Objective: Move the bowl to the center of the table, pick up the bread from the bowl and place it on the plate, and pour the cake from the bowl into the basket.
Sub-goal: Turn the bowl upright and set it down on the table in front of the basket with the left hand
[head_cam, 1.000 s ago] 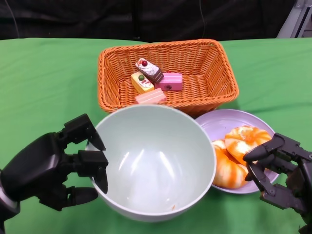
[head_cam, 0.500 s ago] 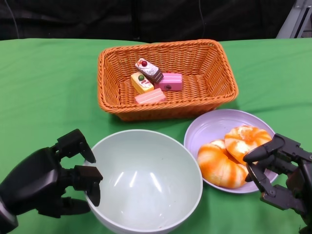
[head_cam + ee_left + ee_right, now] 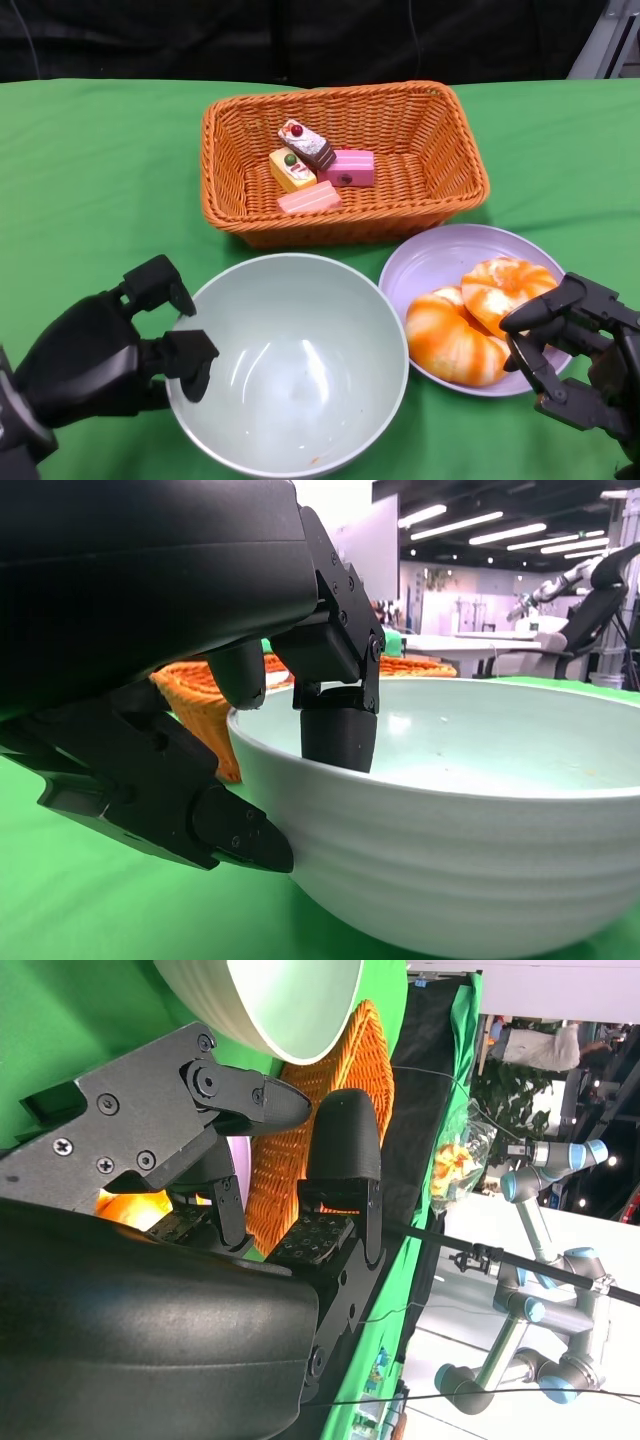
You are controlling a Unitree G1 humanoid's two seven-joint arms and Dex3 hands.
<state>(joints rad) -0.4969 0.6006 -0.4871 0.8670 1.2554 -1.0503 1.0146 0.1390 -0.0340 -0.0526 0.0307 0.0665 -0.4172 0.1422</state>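
The bowl (image 3: 290, 365) sits nearest the robot on the green table (image 3: 90, 180), upright and empty apart from a few specks near its front wall. The left hand (image 3: 100, 355) grips it at the rim on the robot's left: in the left wrist view one fingertip (image 3: 338, 738) hangs down inside the bowl (image 3: 470, 820) against the inner wall, while a lower finger (image 3: 210, 825) presses the outer wall from below, so the rim is pinched between them.

To the right of the bowl lies the plate (image 3: 440, 255), its near left edge just beside the bowl's rim. Two pieces of bread (image 3: 455, 340) rest on it, touching each other. The right hand (image 3: 575, 355) hovers at the plate's right edge with its fingers curled nearly shut, holding nothing; the fingertips (image 3: 515, 325) are just beside the nearer bread, and whether they touch it cannot be told. In the right wrist view the fingers (image 3: 345, 1160) stand a little apart with open space between them.

Beyond both stands the basket (image 3: 345, 160), with four small cakes (image 3: 315, 165) clustered in its left half.
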